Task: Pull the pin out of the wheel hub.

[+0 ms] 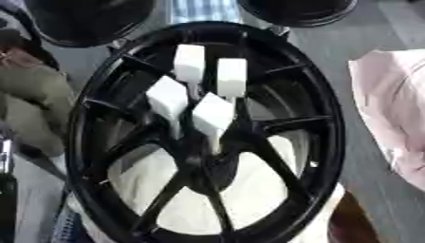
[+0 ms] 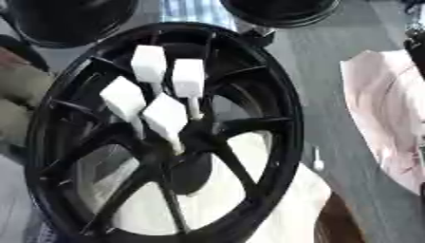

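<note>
Black spoked alloy wheel hub (image 1: 207, 137) lying flat, mid-view. Four white block-headed pins (image 2: 166, 117) seated near hub centre, stems in holes. None drawn out; task seemingly unstarted. Neither robot hand visible; hand state unknowable. Pink cloth (image 1: 390, 104) at right edge.

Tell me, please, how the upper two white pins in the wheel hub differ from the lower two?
The upper two pins stand side by side near the centre of the wheel hub and look nearly upright; the lower two pins sit closer to the hub centre and tilt. All four have white blocky heads on thin stems.
</note>
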